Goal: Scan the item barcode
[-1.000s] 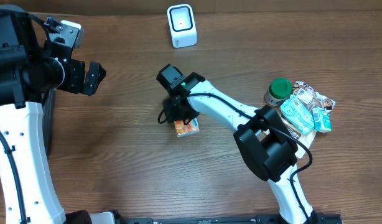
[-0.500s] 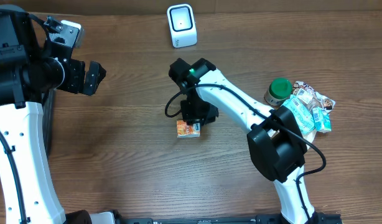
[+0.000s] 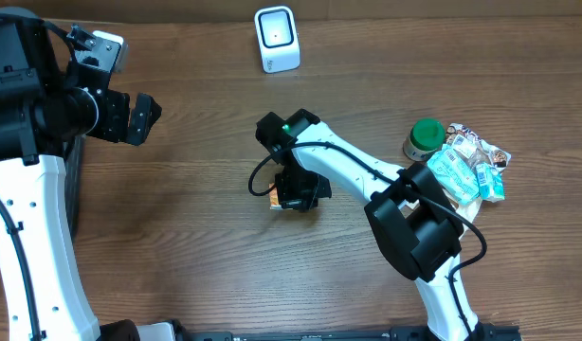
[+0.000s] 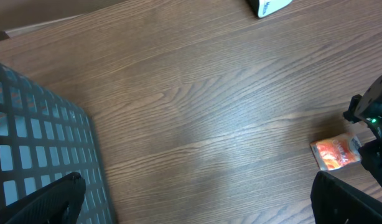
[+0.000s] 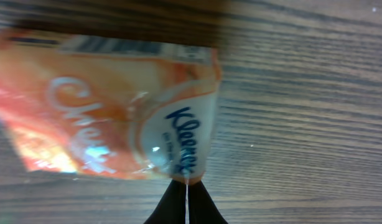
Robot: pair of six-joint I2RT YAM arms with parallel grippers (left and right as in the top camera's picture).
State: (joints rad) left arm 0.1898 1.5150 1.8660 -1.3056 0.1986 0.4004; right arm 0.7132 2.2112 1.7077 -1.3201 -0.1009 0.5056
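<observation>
Surface [image 3: 177, 218] open left of scanner [image 3: 277, 38] and below-left. Right arm [image 3: 348, 170] crosses below it; jar [image 3: 425, 138], packet pile [image 3: 471, 166] block far right.

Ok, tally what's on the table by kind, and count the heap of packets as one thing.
Scanner: 1
Tissue pack: 1
Green-lidded jar: 1
Heap of packets: 1
Basket: 1
Total: 5

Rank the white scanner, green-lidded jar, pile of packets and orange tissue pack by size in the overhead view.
1. Pile of packets
2. White scanner
3. Green-lidded jar
Orange tissue pack: mostly hidden under the right hand, so unranked.
</observation>
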